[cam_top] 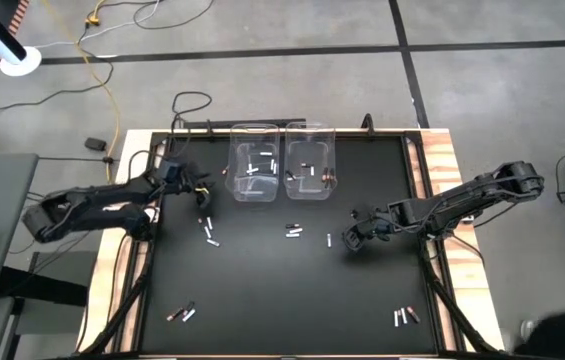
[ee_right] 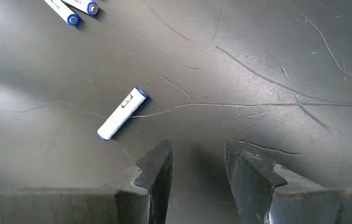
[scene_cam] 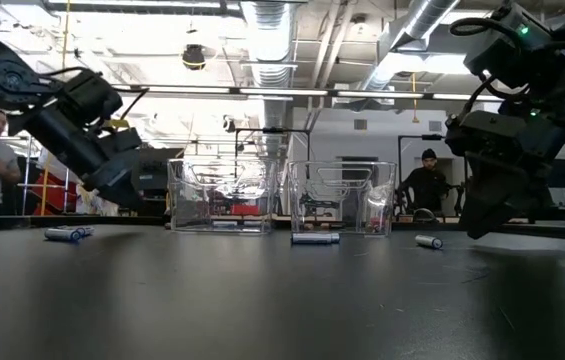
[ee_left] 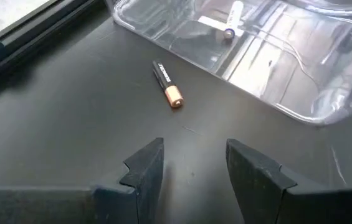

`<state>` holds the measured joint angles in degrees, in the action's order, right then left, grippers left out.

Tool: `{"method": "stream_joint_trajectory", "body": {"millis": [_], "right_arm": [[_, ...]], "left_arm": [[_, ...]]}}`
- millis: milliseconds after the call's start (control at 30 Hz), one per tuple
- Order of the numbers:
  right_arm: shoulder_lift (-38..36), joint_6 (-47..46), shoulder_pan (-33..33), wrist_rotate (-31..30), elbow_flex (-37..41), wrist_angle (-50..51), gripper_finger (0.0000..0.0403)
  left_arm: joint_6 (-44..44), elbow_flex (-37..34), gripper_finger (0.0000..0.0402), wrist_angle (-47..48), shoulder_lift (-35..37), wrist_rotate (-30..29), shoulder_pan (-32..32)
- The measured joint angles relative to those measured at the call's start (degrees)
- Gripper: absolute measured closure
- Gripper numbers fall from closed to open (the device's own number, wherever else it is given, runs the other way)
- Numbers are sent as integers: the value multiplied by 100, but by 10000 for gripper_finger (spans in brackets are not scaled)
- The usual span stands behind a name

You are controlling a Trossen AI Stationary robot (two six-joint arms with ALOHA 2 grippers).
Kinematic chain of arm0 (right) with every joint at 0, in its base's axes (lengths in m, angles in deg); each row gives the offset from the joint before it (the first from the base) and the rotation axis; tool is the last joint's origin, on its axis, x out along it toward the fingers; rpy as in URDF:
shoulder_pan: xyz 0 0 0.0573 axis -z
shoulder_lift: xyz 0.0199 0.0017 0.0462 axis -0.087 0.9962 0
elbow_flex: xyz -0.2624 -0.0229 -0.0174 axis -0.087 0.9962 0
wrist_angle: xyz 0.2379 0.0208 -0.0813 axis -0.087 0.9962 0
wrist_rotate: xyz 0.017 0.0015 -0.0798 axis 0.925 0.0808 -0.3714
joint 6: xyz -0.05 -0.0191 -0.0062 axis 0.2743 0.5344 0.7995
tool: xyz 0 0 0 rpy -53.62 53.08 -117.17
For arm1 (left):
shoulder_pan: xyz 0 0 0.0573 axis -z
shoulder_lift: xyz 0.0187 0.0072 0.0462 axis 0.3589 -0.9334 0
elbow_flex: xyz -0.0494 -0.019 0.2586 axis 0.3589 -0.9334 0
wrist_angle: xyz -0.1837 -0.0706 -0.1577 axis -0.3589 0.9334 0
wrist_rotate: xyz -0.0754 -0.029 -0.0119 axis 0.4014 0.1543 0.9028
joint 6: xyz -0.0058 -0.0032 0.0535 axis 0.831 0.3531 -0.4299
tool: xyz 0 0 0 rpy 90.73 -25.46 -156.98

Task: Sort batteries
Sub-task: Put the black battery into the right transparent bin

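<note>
Two clear bins side by side at the worktop's far edge: white batteries in the left one, dark ones in the right. Copper-tipped battery flat beside the left bin, lying diagonally; left gripper empty, jaws parted. White battery flat, also diagonal, near the right gripper, jaws apart, empty.

A dark, copper-tipped battery lies flat just ahead of the open left claw; a white one lies before the open right claw.
</note>
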<state>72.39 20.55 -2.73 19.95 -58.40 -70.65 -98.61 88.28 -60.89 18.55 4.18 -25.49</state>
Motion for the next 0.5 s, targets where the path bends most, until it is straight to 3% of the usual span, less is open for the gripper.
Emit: {"method": "stream_joint_trajectory", "body": {"millis": [500], "right_arm": [[0, -107, 0, 0, 0, -8, 239]], "left_arm": [[52, 12, 233, -2024, -1973, -126, 0]]}}
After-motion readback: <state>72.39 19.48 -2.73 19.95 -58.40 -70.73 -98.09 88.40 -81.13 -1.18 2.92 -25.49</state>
